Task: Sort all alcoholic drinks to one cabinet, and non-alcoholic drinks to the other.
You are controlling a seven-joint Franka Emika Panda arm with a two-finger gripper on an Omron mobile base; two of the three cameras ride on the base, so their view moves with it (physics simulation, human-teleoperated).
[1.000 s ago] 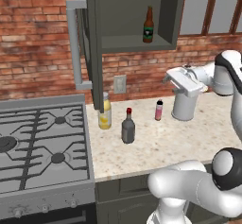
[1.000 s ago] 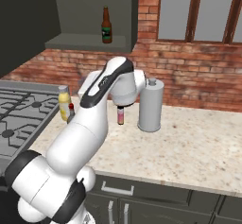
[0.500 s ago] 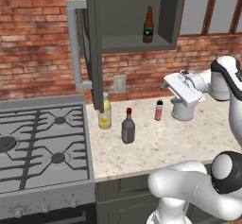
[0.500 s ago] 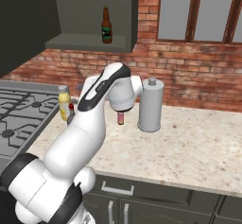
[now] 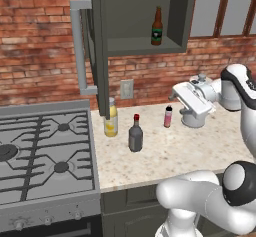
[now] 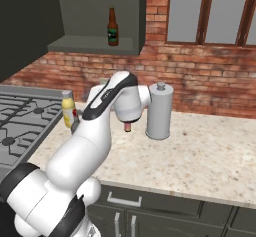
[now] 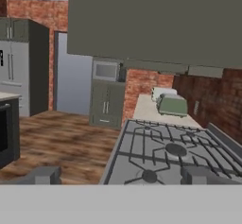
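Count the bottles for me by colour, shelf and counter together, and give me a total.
Brown: 1, the beer bottle on the open cabinet's shelf.
Grey with red cap: 1, the grey bottle on the counter.
Yellow: 1, the yellow bottle on the counter by the stove.
Pink: 1, the pink bottle on the counter.
Total: 4.

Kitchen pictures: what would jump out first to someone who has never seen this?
The big white robot arm sweeps across the speckled counter towards three bottles: yellow, grey with a red cap, and small pink. Above, a lone brown beer bottle stands in the open cabinet.
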